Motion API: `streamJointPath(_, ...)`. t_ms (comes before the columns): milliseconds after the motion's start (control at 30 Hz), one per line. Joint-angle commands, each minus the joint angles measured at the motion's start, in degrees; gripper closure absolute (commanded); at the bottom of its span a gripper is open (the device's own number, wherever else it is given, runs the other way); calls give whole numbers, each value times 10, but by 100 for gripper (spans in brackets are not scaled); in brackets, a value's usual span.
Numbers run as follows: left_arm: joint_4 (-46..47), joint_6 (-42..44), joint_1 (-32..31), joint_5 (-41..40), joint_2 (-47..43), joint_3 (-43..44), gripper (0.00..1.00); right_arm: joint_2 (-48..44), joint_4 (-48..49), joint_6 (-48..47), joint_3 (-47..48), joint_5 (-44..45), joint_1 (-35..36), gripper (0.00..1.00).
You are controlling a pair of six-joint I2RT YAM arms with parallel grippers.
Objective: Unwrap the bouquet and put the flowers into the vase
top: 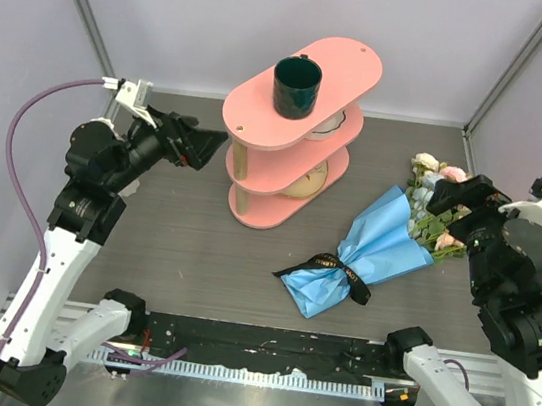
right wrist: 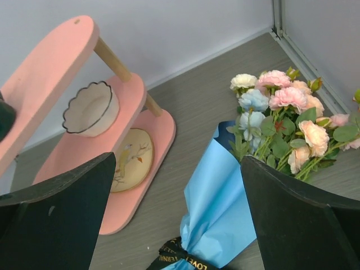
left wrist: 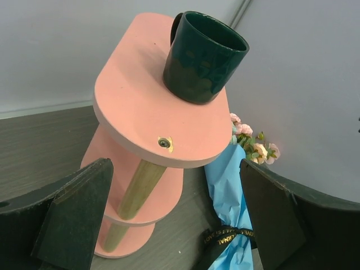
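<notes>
At lower right the bouquet (top: 370, 252) lies on the counter (top: 195, 243) in its blue paper (its flowers (top: 427, 169) point to the upper right). Higher, the left end effector (top: 203, 145) at mid left and the right end effector (top: 458, 199) at mid right are both wide open and hold nothing. Farthest, the pink shelf (top: 262, 121) in the upper centre carries the vase (right wrist: 90, 109) on its middle level.

Left arm (top: 55, 269) and right arm (top: 526, 289): white links, black joints (purple cables (top: 35, 119) trailing); left pincer (top: 209, 144) and right pincer (top: 445, 199) black.
</notes>
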Motion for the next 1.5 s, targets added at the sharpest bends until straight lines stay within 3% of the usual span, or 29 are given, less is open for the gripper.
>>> streamJointPath(0,53,17,-8,31,-17,-6,0,31,-9,-6,-25,17,-1,0)
streamJointPath(133,132,7,-23,136,-25,-23,0,51,-10,-13,-74,-14,-1,0)
streamJointPath(267,225,-41,-53,230,-33,-48,0,77,22,-30,-139,-138,-1,0)
streamJointPath(467,230,-32,-121,271,-30,-48,0,49,137,-9,-283,-293,17,0)
streamJointPath(600,197,-24,-204,284,5,-32,0,29,167,-2,-354,-305,56,0)
streamJointPath(700,131,22,-281,251,27,-17,0,29,183,3,-376,-290,103,0)
streamJointPath(833,-4,129,-396,146,50,16,4,54,209,33,-390,-282,150,0)
streamJointPath(900,-82,193,-464,48,60,39,5,83,223,42,-389,-248,181,0)
streamJointPath(1033,-144,239,-546,-78,73,57,6,137,244,64,-374,-144,319,0)
streamJointPath(1167,-123,236,-554,-121,41,41,7,210,245,60,-341,-49,387,3)
streamJointPath(1300,-55,227,-554,-195,-20,-10,7,291,254,59,-318,1,411,14)
streamJointPath(1467,4,228,-554,-300,-100,-63,7,296,293,30,-325,26,414,16)
